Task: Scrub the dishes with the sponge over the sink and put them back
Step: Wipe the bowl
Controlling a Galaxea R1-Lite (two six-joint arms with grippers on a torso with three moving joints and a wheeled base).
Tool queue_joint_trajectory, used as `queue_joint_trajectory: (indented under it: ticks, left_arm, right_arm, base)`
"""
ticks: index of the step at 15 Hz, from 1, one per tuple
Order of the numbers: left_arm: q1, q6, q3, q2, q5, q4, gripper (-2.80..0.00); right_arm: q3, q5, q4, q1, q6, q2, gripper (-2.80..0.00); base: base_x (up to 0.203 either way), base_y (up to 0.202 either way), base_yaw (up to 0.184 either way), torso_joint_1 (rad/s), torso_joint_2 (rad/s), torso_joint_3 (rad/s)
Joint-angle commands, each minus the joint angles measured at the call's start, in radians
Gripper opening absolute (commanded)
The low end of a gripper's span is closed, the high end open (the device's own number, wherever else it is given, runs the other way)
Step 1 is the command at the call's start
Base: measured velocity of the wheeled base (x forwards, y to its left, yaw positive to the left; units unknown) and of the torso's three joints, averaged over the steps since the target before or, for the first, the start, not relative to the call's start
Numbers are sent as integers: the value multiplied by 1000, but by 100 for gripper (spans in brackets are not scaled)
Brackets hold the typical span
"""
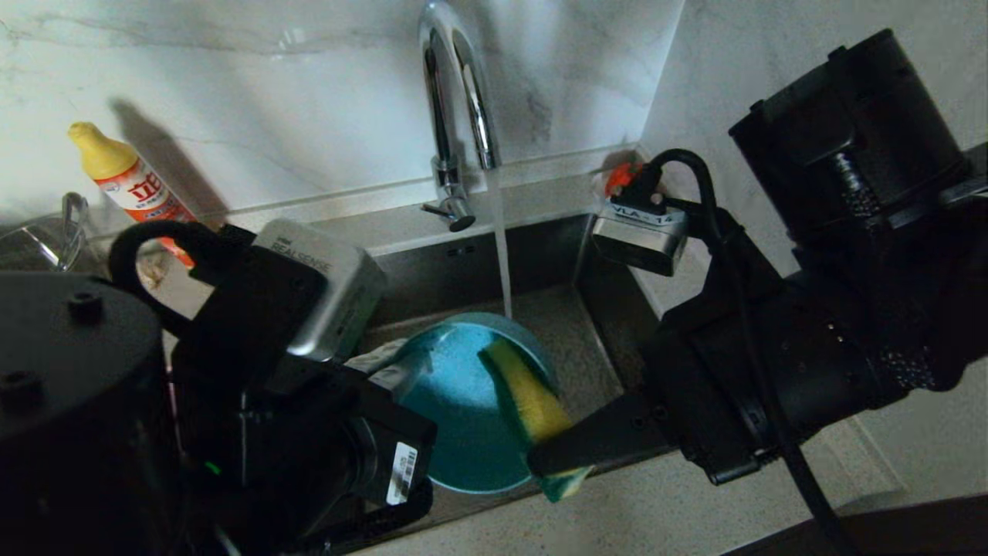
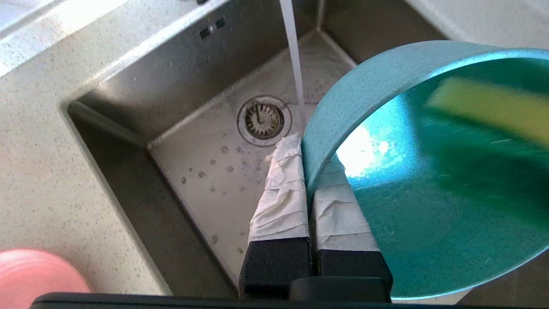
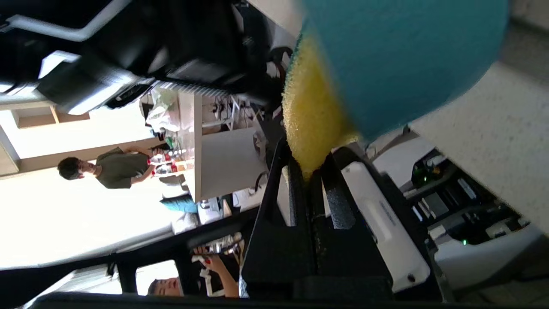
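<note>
Head camera looks down into the sink (image 1: pixel 556 324); both wrist cameras closely share the bowl (image 2: pixel 429 223).

"REALSENSE" (perhaps) on camera (image 1: pixel 328 289)

Both grippers (image 2: pixel 306 171) (image 3: pixel 315 171) clamped, arms over sink.

Dim head view, brighter wrist views

From the head the arms are near-black and the bottle (image 1: pixel 131 181) throws a hard shadow up the wall; the left wrist view is evenly lit, with glare inside the bowl (image 2: pixel 429 206) and the sponge (image 2: pixel 489 107) blurred; windows blow out the right wrist view's background
</note>
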Motion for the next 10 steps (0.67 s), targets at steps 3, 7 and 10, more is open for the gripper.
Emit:
queue_joint_trajectory:
  ticks: [3, 7, 10]
  left_arm:
    - [0, -5, -5, -22, 3, -2, -280]
    - [0, -4, -7, -20, 1, -2, -280]
    - [0, -5, -7, -10, -2, -3, -280]
  right_arm:
    - [-2, 4, -17, 0, 5, 42, -280]
    - [-16, 5, -18, 12, 8, 54, -280]
    - [-12, 5, -12, 19, 8, 43, -280]
  base:
    - [0, 0, 0, 0, 0, 0]
    - [0, 0, 0, 0, 0, 0]
    - [0, 0, 0, 0, 0, 0]
